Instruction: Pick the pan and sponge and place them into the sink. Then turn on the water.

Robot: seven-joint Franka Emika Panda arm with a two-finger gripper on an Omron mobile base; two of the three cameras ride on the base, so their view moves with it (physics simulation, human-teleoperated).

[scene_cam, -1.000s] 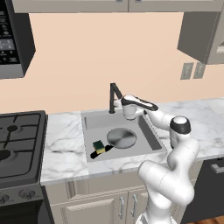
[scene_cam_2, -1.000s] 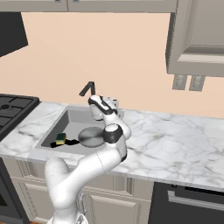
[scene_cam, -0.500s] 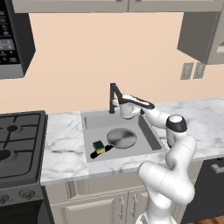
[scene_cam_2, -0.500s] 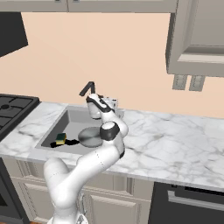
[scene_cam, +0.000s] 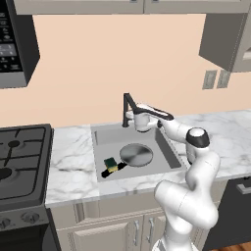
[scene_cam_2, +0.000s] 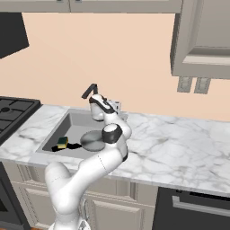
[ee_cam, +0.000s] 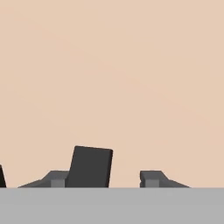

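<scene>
We count one pan and one sponge in the sink at frame center, sponge touching the pan's handle. At the faucet, the fingers straddle a dark block; grip unclear.

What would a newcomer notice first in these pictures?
The white arm reaches over the sink, its gripper at the black faucet by the back wall. In the basin the pan lies near the middle, with the sponge close by on its stove side.
</scene>
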